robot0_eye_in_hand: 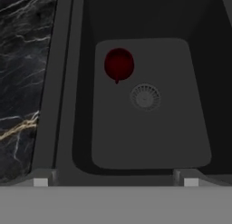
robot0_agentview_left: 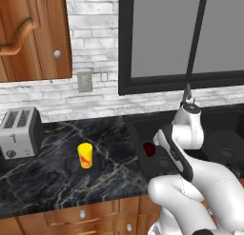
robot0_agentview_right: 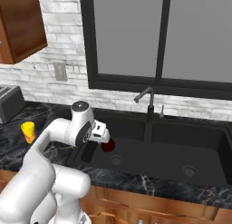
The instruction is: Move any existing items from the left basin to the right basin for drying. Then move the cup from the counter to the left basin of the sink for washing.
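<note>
The step in hand is fetching the dark red object (robot0_eye_in_hand: 118, 64) out of the left basin (robot0_eye_in_hand: 149, 137) so it can go to the right basin (robot0_agentview_right: 199, 148). In the hand view it lies on the basin floor in the upper left-centre of the frame, just beside the round drain (robot0_eye_in_hand: 145, 97) and near the basin's left wall. The gripper (robot0_eye_in_hand: 115, 182) hangs above the basin with its jaws spread wide and nothing between them, its fingertips (robot0_eye_in_hand: 41, 182) at the bottom corners. A good grasp probably means shifting toward the object until it sits centred between the fingers, then descending straight, keeping clear of the basin wall and faucet (robot0_agentview_right: 147, 112). The object looks small and rounded, so it may roll if nudged. The yellow cup (robot0_agentview_left: 85, 155) waits upright on the counter (robot0_agentview_left: 52, 177), centre-left of the left base view.
</note>
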Available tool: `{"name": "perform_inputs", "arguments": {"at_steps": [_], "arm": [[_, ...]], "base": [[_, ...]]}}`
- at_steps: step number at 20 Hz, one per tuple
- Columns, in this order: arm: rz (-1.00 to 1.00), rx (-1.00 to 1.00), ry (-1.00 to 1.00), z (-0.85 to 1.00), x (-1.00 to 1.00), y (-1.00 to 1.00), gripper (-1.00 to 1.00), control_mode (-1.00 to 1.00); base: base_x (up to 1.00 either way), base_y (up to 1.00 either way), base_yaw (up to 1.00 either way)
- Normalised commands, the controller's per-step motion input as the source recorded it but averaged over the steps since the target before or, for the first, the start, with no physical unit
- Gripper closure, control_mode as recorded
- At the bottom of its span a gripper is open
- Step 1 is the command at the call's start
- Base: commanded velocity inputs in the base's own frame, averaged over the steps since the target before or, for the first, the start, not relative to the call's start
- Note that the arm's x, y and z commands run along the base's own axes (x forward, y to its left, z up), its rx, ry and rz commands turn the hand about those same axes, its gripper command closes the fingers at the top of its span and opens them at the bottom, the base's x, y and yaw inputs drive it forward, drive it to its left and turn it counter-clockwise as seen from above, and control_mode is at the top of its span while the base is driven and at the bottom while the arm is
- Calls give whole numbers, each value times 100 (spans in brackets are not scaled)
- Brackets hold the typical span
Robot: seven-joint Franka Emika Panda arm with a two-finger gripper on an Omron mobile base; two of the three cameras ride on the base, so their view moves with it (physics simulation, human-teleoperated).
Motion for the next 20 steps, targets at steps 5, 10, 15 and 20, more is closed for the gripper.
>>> {"name": "perform_inputs", "arguments": {"at_steps": [5,10,15,20], "arm": [[0,0,0,-14,9,0,-100,-100],[0,0,0,-12,8,0,-100,-100],[0,0,0,-3,19,0,-100,-100],[0,0,1,-2,32,0,-100,-100]], "base": [[0,0,0],[0,0,0],[0,0,0],[0,0,0]]}}
